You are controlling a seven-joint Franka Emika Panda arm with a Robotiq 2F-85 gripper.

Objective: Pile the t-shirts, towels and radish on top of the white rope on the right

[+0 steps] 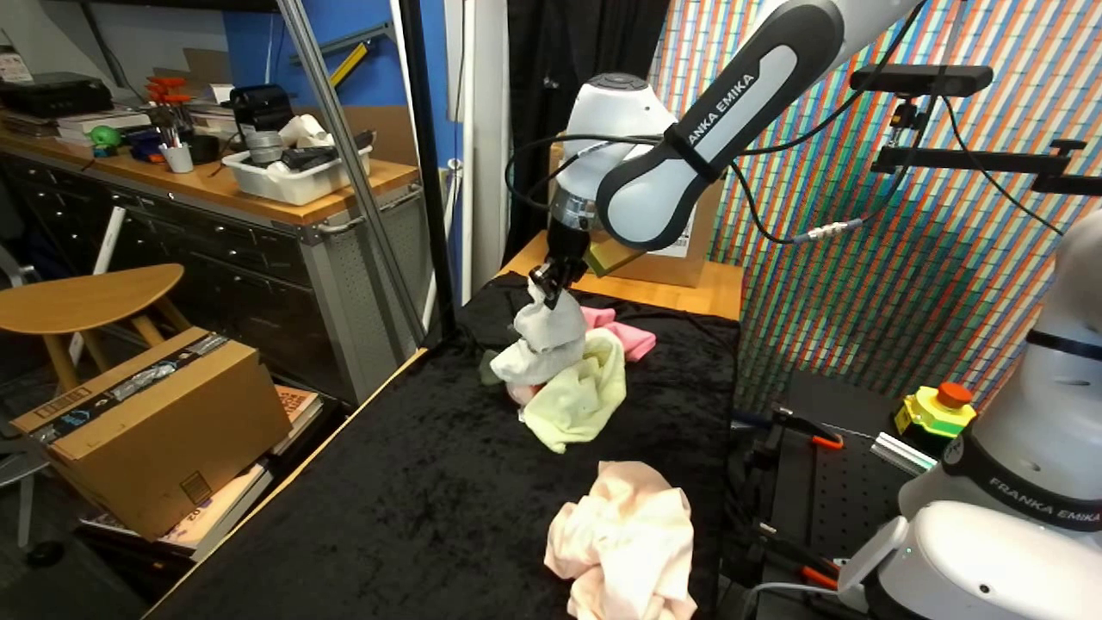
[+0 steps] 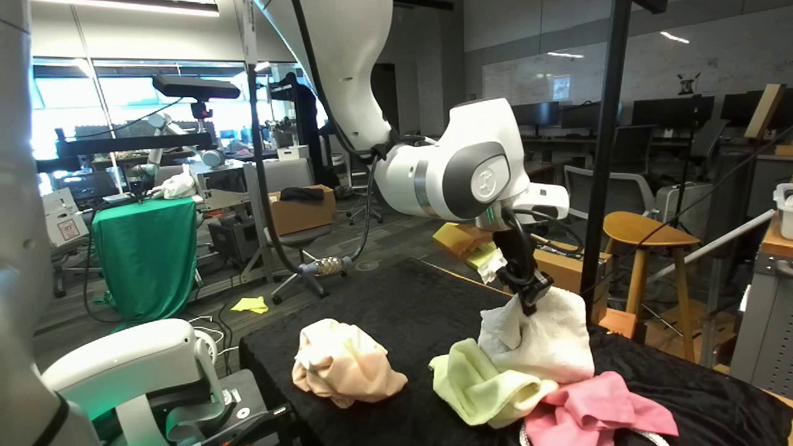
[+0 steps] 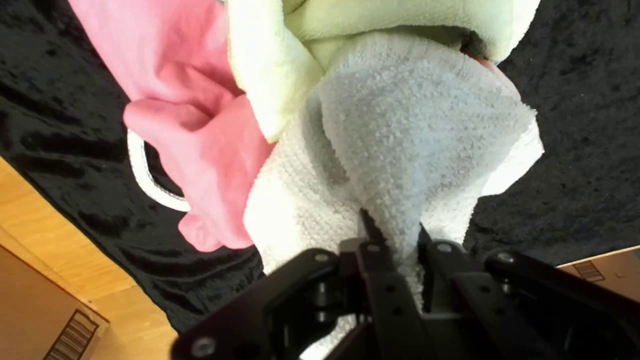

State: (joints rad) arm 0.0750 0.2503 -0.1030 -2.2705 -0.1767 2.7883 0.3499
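- Well, below the gripper [image 3: 395, 235]: black velvet cloth [image 1: 413, 491]; beyond, brown cardboard box [image 1: 680, 271].
- Clamped between its fingers, directly below: bunched white terry towel [image 3: 400, 115].
- Near and lower: crumpled pale-green towel [image 2: 468, 387], pink cloth [image 2: 598, 409], curved white rope [image 3: 141, 172]; well apart, bundled peach fabric [image 2: 344, 365].
- Partly hidden under pink cloth: rope; hard to make out: pinkish-red patch [image 1: 522, 393] beneath white towel.

In my wrist view the white towel [image 3: 415, 115] looks rough and nubbly, the green towel [image 3: 425, 12] fuzzy, the pink cloth [image 3: 210, 150] smooth and matt, the black cover [image 3: 50, 115] velvety with a faint sheen, the tabletop [image 3: 75, 265] smooth wood, the box [image 3: 30, 300] dull cardboard, and my gripper [image 3: 395, 224] carries shiny metal screws [image 3: 203, 346].
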